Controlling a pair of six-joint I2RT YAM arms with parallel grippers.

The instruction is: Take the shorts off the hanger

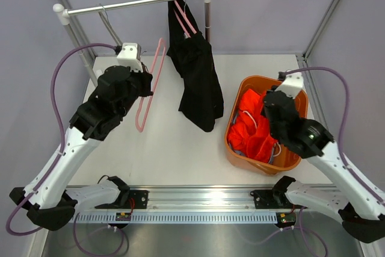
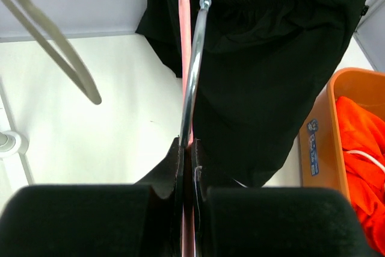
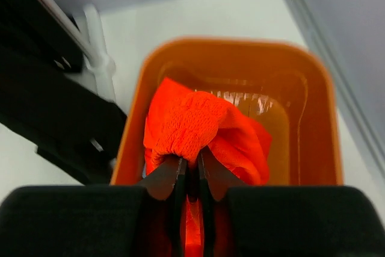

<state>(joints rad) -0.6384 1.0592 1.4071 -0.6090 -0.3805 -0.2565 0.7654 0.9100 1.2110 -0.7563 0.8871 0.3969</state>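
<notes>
Fingers of the left pincer are clenched on a pink hanger, which is empty and sits below the rail, apart from it. To its right, black shorts hang from the rail on a second hanger. Further right, orange shorts lie in a bin. The right pincer, above the bin, pinches a fold of them.
</notes>
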